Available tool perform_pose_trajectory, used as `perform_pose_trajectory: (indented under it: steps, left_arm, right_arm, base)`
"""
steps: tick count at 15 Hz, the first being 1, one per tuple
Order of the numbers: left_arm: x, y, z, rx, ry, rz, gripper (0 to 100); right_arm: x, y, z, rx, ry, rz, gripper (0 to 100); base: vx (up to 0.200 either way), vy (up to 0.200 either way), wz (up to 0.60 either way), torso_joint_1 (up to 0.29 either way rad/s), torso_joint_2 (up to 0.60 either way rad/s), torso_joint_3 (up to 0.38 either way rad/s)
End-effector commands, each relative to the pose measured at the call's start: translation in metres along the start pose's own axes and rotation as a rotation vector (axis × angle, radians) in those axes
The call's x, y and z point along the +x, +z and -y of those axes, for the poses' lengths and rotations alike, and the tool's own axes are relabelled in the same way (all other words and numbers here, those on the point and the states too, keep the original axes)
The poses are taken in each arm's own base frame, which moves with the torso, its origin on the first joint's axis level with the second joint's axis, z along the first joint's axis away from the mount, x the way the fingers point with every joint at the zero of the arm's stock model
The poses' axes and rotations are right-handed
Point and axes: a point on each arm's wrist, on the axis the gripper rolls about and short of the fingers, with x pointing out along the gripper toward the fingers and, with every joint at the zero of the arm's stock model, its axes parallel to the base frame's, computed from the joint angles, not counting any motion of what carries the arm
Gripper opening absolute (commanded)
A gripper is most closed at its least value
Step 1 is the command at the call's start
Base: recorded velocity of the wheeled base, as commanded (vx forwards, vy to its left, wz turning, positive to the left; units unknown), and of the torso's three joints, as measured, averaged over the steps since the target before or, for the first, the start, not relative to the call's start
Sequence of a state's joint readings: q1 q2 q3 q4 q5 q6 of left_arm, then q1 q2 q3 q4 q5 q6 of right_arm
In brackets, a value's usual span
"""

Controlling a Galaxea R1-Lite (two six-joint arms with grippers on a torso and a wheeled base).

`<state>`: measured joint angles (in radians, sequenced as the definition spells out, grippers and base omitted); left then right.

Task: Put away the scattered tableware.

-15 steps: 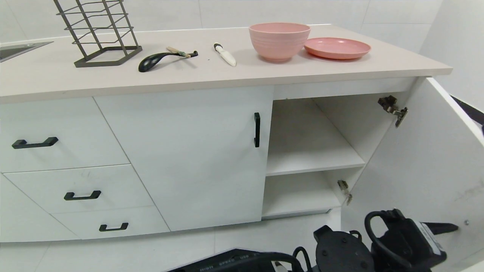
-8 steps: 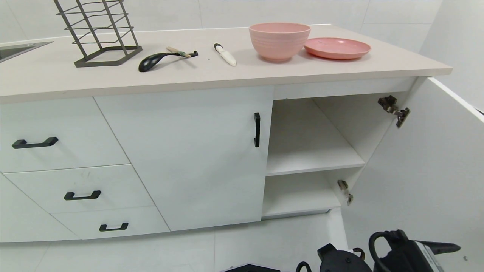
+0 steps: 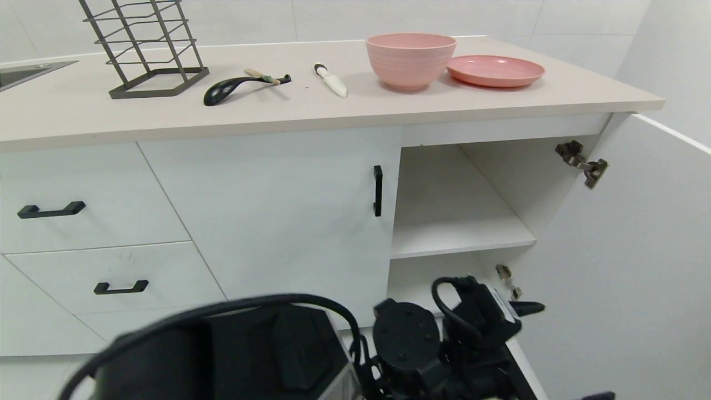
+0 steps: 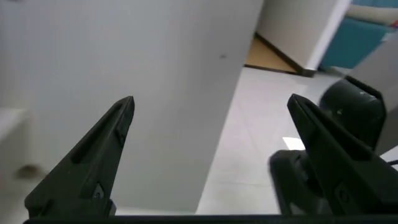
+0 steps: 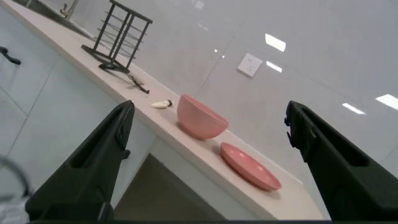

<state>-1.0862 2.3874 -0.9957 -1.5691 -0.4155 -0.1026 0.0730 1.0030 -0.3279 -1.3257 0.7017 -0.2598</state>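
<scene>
Tableware: pink bowl (image 3: 410, 58) beside pink plate (image 3: 495, 70), black spoon (image 3: 233, 86) and white utensil (image 3: 331, 81) farther left, all on the countertop (image 3: 583, 91).
Cabinet: door (image 3: 627, 250) swung open below.
Grippers: left gripper (image 4: 209, 102) and right gripper (image 5: 209, 107) spread wide, empty.
Risk: a rising arm could clip the open door.

countertop (image 3: 55, 119), wire rack (image 3: 145, 47), black spoon (image 3: 238, 84), white utensil (image 3: 332, 82), pink bowl (image 3: 410, 60), plate (image 3: 494, 70)

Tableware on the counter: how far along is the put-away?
Done: cabinet door open, shelf exposed. In hand: nothing; left tool and right tool both open, empty. Left: pink bowl, pink plate, black spoon and white-handled utensil all sit on the counter.
</scene>
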Motion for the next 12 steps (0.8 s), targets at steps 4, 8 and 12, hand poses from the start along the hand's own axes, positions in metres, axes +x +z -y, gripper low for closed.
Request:
perform_pose_trajectory:
  steps: [4, 8, 12]
  left_arm:
    - [-0.109, 0.113, -0.018, 0.112, 0.209, 0.080, 100]
    - [-0.186, 0.161, 0.001, 0.198, 0.345, 0.140, 100]
    - [-0.243, 0.171, 0.035, 0.241, 0.436, 0.148, 100]
  right_arm:
    - [-0.005, -0.011, -0.007, 0.042, 0.011, -0.049, 100]
    - [-0.010, -0.021, -0.015, 0.075, 0.028, -0.091, 100]
    - [-0.016, -0.030, -0.023, 0.104, 0.046, -0.142, 100]
  base:
    - [0.000, 0.000, 0.00, 0.000, 0.00, 0.000]
    - [0.000, 0.000, 0.00, 0.000, 0.00, 0.000]
    - [0.000, 0.000, 0.00, 0.000, 0.00, 0.000]
